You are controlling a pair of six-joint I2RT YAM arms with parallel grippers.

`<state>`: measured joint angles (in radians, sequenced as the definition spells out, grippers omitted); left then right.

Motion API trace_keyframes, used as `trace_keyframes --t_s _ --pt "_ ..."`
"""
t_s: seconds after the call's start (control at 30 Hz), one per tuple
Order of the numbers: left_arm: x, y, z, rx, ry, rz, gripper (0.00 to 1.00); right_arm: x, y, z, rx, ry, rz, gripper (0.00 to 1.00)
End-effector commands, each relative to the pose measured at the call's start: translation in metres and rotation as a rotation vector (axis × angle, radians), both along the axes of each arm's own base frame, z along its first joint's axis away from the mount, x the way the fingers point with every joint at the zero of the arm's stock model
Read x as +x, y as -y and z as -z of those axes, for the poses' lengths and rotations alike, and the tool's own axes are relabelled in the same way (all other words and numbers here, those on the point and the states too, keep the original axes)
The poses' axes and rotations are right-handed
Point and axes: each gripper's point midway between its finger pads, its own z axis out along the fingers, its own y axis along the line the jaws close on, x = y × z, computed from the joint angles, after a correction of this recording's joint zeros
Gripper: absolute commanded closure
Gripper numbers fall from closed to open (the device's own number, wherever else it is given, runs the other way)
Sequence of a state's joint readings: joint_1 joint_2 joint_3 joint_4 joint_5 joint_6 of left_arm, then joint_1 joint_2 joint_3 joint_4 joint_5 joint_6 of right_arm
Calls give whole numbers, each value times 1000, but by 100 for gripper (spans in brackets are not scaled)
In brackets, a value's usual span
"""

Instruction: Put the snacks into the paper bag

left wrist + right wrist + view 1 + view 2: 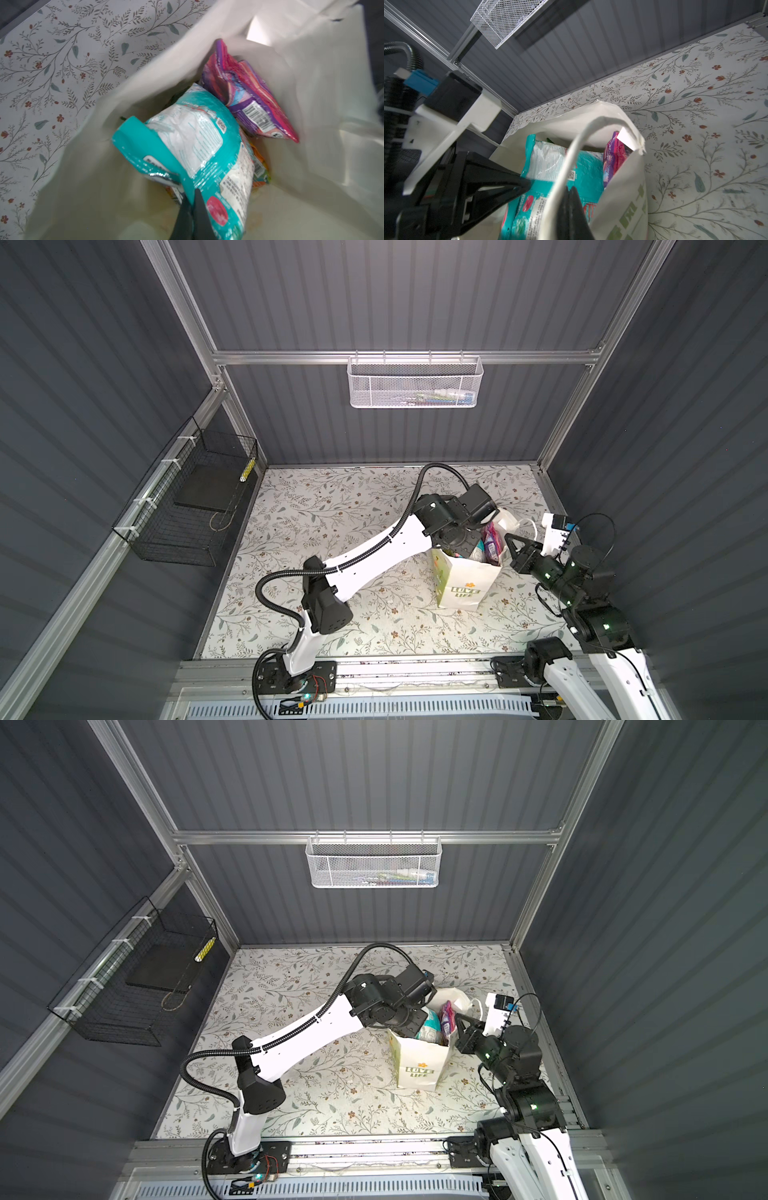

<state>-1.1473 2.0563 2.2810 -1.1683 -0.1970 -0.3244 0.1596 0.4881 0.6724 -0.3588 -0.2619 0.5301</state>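
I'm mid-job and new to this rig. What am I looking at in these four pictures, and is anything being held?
Two white robot arms are mounted at the near edge of the floral table, and each ends in a two-fingered claw. Two pictures look down from overhead and are nearly identical. The other two come from cameras on the wrists.

The paper bag stands open-topped on the table, with a teal packet and a purple-pink packet inside. The left claw is shut inside the bag with its tips against the teal packet, but a grip isn't clear. The right claw is shut at the bag's rim beside a cord handle. I cannot tell whether it pinches paper or cord.
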Motion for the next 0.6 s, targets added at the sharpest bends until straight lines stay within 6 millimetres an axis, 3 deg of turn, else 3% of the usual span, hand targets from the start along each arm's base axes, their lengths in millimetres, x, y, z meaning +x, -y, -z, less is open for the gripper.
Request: trace_keyframes --t_s 0.0,0.33,0.43,0.5,0.57 --pt "-14 -1 12 78 2 34 100 0 -3 0 -10 3 -19 98" --pt "22 -21 74 258 -69 -61 100 -2 -3 -2 -10 11 -20 98" --pt "22 -14 59 191 -98 -54 74 -2 -2 -2 -13 12 -17 98" --pt "13 -3 35 85 -119 -15 56 -2 -2 -3 -12 13 -17 98" --pt "8 2 3 -15 -108 10 44 -3 -2 -2 -12 11 -15 98"
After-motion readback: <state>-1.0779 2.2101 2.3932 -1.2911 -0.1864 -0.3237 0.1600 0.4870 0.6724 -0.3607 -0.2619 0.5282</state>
